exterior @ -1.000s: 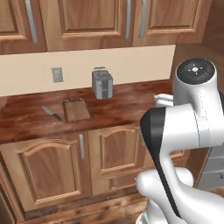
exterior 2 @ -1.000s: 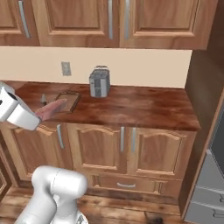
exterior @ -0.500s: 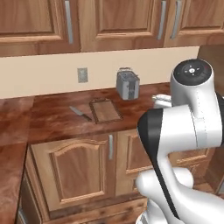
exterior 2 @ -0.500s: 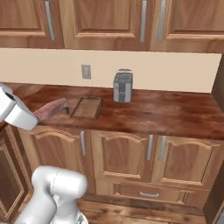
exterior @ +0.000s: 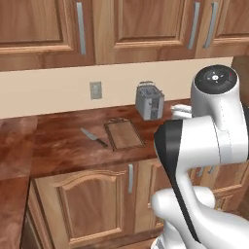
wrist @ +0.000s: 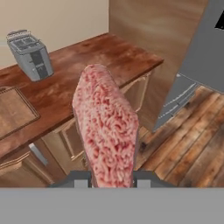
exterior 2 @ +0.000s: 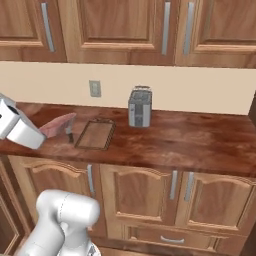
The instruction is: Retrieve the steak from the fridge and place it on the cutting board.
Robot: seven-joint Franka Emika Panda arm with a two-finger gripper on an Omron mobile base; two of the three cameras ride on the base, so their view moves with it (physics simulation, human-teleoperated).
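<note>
Carrying the steak (wrist: 107, 131), clamped in the gripper (wrist: 111, 177), as the base rolls along the bench (exterior 2: 200, 145); cutting board (exterior 2: 95, 134) drawing just beside it.

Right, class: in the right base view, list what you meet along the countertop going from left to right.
steak held in the jaws → cutting board → toaster

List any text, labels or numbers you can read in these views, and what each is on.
None readable: no words, brands or numbers on the toaster, wall outlet, cutting board, knife, cabinets or steak.
Arm's top cap carries small red and white marks, too small to read.
</note>
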